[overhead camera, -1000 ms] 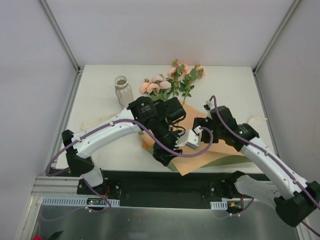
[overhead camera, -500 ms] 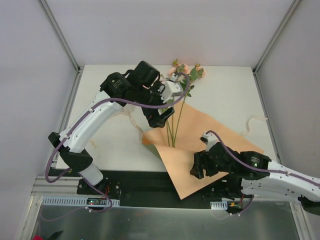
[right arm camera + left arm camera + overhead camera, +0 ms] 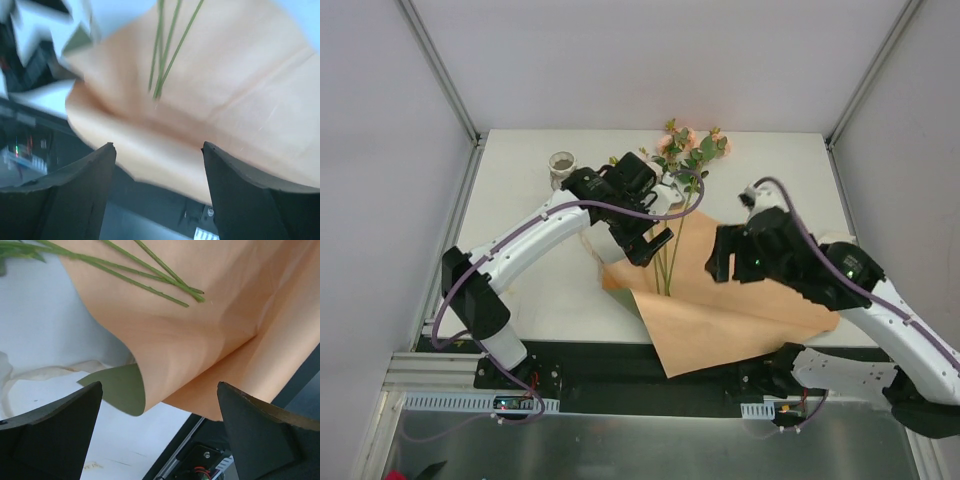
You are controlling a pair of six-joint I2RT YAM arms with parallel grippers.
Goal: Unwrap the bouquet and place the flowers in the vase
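The bouquet is unwrapped: its paper [image 3: 740, 300] lies spread, orange-tan side up, at the table's near edge. The flowers [image 3: 686, 146] lie with peach blooms at the back and thin green stems [image 3: 670, 250] running onto the sheet. The white vase [image 3: 561, 163] stands at the back left, partly hidden by my left arm. My left gripper [image 3: 647, 243] hovers open above the paper's curled left edge [image 3: 145, 385], holding nothing [image 3: 159, 385]. Over the sheet's right half my right gripper [image 3: 718, 262] also stands open and empty [image 3: 158, 145], with the stem ends [image 3: 159, 85] ahead of it.
A cream ribbon [image 3: 55, 374] trails on the white table [image 3: 520, 290] left of the paper. The paper's near corner overhangs the black front rail [image 3: 610, 365]. Metal frame posts and white walls bound the table.
The left gripper opened wide, swung to the back and has come down beside the stems. The paper now lies spread open. The right arm drew back to the near edge, then came forward over the sheet.
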